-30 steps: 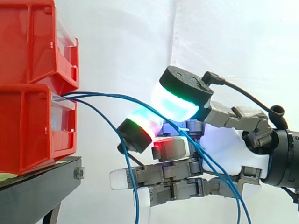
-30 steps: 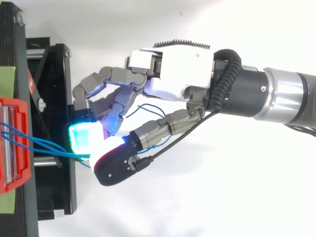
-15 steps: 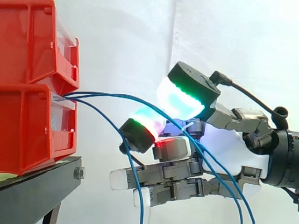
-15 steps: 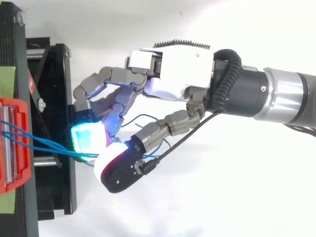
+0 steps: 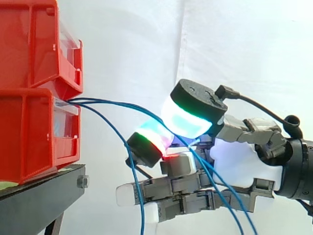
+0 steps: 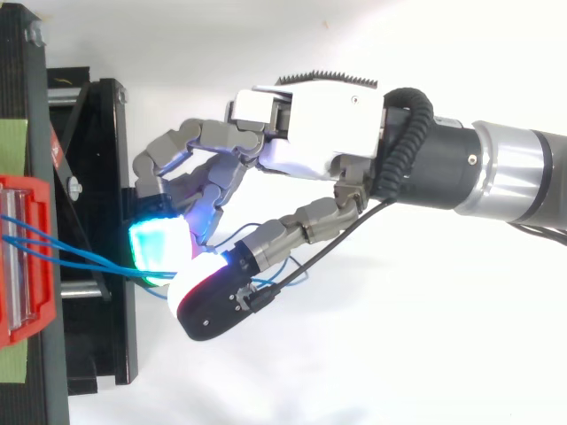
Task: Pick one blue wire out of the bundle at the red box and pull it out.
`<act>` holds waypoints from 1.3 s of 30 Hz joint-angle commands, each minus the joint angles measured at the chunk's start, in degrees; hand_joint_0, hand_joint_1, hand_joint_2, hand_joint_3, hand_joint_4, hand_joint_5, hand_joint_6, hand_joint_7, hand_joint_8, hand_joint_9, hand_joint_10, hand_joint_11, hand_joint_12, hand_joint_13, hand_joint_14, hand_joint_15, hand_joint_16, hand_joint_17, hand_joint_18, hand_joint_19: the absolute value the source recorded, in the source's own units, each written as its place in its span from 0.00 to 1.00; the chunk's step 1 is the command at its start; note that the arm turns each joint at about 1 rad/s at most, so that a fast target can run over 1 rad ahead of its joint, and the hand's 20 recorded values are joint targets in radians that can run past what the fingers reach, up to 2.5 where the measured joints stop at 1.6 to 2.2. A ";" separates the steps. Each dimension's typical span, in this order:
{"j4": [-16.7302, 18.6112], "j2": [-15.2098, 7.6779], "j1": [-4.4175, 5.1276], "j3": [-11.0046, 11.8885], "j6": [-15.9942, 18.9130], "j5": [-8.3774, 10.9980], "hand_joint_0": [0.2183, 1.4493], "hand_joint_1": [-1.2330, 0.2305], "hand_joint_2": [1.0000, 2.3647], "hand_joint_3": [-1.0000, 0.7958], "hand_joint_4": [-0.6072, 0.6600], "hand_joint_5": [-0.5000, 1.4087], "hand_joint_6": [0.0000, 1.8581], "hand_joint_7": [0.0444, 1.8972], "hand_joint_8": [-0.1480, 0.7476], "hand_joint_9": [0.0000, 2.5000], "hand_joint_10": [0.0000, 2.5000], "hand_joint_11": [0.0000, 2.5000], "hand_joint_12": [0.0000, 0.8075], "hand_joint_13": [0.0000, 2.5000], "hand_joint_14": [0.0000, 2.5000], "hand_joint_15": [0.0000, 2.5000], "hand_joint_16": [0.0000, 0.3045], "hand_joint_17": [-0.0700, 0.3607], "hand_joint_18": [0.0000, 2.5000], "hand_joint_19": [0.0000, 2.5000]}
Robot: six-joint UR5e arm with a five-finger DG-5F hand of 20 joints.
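Several thin blue wires [image 5: 88, 101] come out of the lower red bin [image 5: 29, 132] and arc right and down to my hand [image 5: 244, 156]. The thumb pad [image 5: 190, 111], glowing green and cyan, presses against a curled finger's glowing pad [image 5: 149, 142], and a blue wire runs between the two. Another blue wire hangs free in front of the straight lower fingers. From above, the wires [image 6: 89, 266] leave the red bin [image 6: 27, 266] and loop on beyond the pinch of the hand [image 6: 310, 133], just right of the stand.
A second red bin [image 5: 34, 44] sits on top of the lower one. Both rest on a black stand [image 5: 44, 196], whose frame [image 6: 97, 177] lies to the left of the fingertips. A white curtain hangs behind.
The thumb has closed slightly further onto the finger pad, with the wire between. The whole hand has sunk slightly.
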 commanded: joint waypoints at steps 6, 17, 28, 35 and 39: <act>0.06 -0.02 0.00 -0.13 -1.54 0.06 0.29 0.35 0.01 0.45 0.57 0.20 0.44 0.58 0.49 0.47 0.01 0.35 0.52 0.27 0.01 0.16 0.20 0.47 0.24 0.21; 0.15 -0.02 0.00 -0.13 -1.45 0.06 0.30 0.37 0.01 0.45 0.58 0.22 0.40 0.59 0.47 0.48 0.01 0.31 0.51 0.28 0.01 0.15 0.19 0.47 0.24 0.21; 0.15 -0.02 0.00 -0.04 -1.36 0.06 0.31 0.34 0.01 0.46 0.61 0.23 0.34 0.67 0.46 0.47 0.01 0.31 0.49 0.28 0.01 0.15 0.18 0.46 0.24 0.21; 0.15 0.07 -0.09 -0.13 -1.36 0.06 0.31 0.33 0.01 0.47 0.60 0.22 0.38 0.64 0.47 0.47 0.01 0.33 0.49 0.27 0.01 0.16 0.18 0.45 0.24 0.20; 0.23 -0.02 0.00 -0.13 -1.27 0.06 0.31 0.28 0.01 0.47 0.62 0.21 0.39 0.60 0.47 0.46 0.01 0.33 0.50 0.27 0.01 0.15 0.19 0.46 0.24 0.20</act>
